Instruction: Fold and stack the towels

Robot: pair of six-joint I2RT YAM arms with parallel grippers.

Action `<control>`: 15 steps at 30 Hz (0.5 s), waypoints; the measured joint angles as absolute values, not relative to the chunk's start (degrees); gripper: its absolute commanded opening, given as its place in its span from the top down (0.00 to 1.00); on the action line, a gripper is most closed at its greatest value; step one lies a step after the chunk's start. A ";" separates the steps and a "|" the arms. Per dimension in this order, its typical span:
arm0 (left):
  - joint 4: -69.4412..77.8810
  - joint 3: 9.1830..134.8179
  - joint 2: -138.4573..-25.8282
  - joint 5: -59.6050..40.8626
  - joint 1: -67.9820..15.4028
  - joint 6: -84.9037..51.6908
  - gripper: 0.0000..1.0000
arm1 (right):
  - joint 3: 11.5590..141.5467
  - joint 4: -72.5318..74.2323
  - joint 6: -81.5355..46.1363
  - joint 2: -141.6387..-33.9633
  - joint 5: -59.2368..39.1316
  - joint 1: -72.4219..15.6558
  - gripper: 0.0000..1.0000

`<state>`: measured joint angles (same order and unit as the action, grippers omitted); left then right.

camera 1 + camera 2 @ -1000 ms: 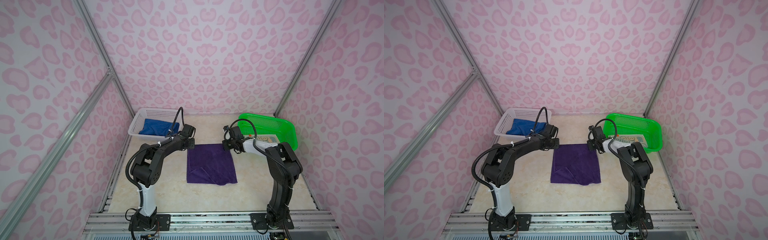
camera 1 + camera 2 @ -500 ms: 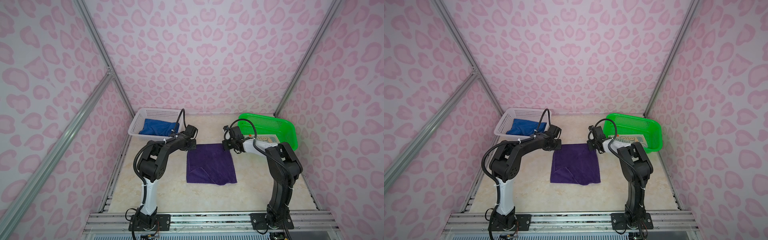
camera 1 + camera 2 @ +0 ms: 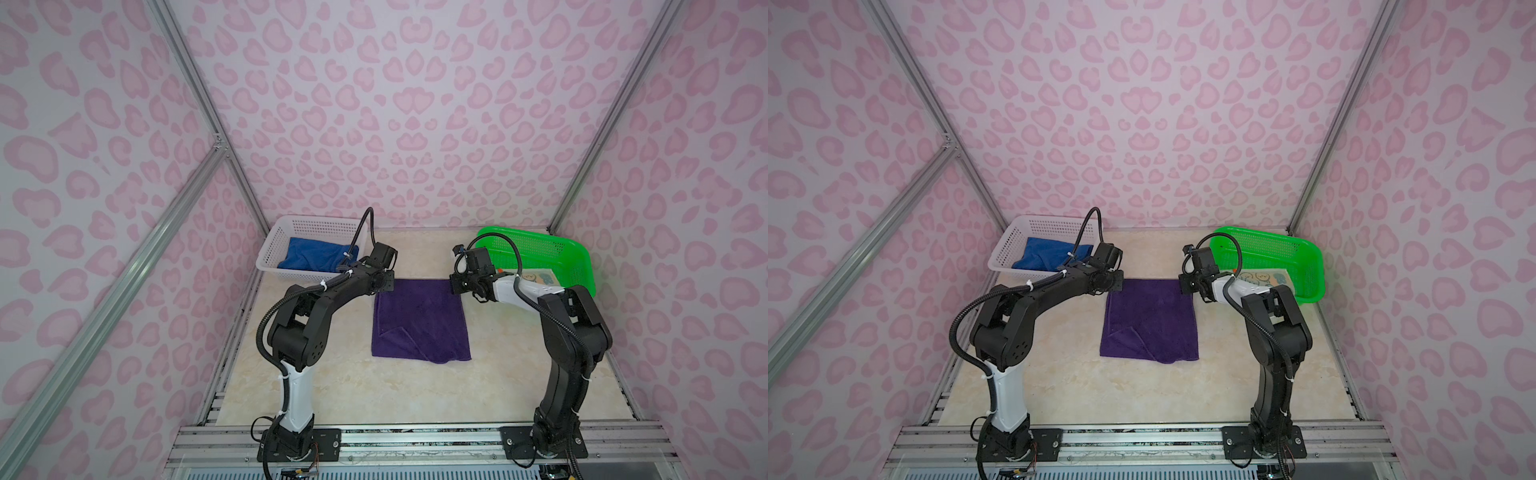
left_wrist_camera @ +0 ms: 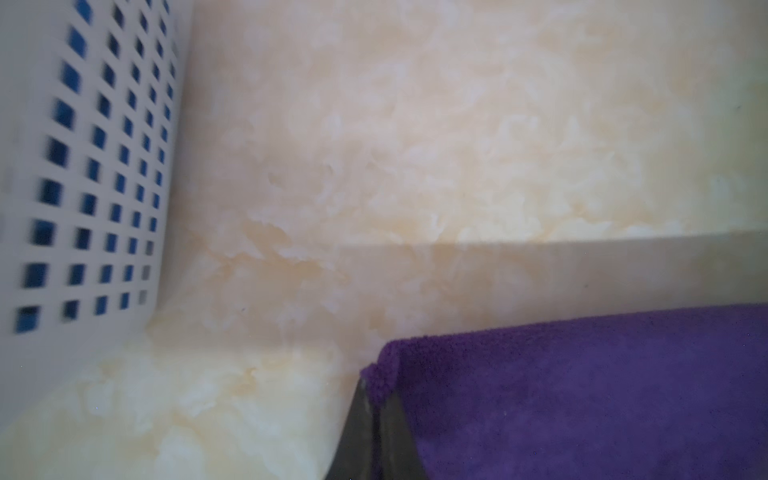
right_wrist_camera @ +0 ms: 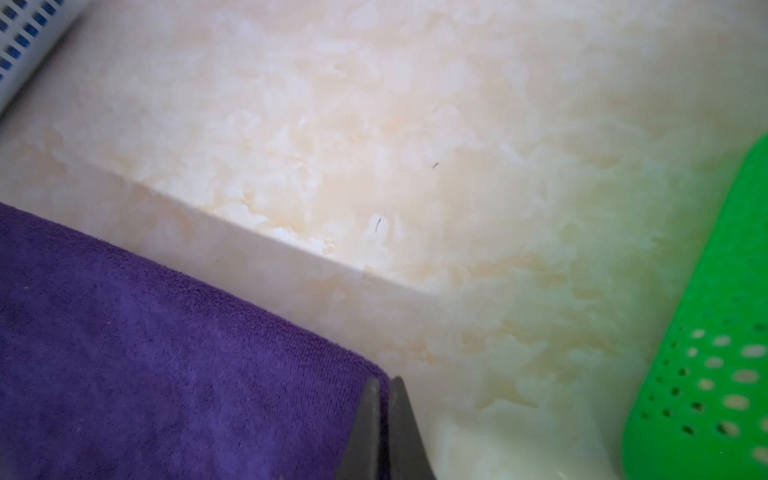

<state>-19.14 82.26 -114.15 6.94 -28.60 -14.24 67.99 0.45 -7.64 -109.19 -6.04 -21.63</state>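
Note:
The dark purple towel (image 3: 419, 320) (image 3: 1150, 320) is spread mid-table with its far edge held up off the table, its near left corner flipped over. My left gripper (image 3: 380, 291) (image 4: 378, 395) is shut on its far left corner; purple terry bulges between the fingertips in the left wrist view. My right gripper (image 3: 455, 286) (image 5: 384, 386) is shut on the far right corner, with the cloth's edge pinched between the jaws. The blue towel (image 3: 316, 257) lies crumpled in the white basket (image 3: 270, 249). Part of the teal printed towel (image 3: 538, 278) shows in the green basket (image 3: 577, 257), behind the right arm.
The white basket stands at the far left, close beside the left wrist. The green basket stands at the far right, close to the right gripper. Marble tabletop (image 3: 415, 395) stretches from the towel to the front rail. Pink patterned walls enclose the cell.
My left gripper moved in to the towel's far left corner and closed on it. The right gripper has stayed shut on the far right corner.

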 measured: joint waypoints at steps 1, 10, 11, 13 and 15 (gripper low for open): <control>-18.70 82.26 -113.69 7.42 -28.56 -13.65 0.98 | 67.99 0.67 -7.46 -108.75 -6.33 -21.39 1.00; -12.40 72.44 -104.20 7.77 -28.69 -11.75 0.98 | 61.80 4.32 -6.44 -101.80 -9.50 -21.06 1.00; -12.08 71.20 -103.04 7.55 -28.73 -11.75 0.98 | 60.64 4.49 -6.46 -100.73 -9.78 -21.08 1.00; -11.44 68.75 -100.82 7.40 -29.15 -11.77 0.98 | 57.54 5.58 -6.52 -97.86 -10.70 -21.10 1.00; -10.76 66.48 -98.94 7.38 -29.82 -11.79 0.98 | 54.41 6.26 -6.81 -95.20 -11.11 -21.26 1.00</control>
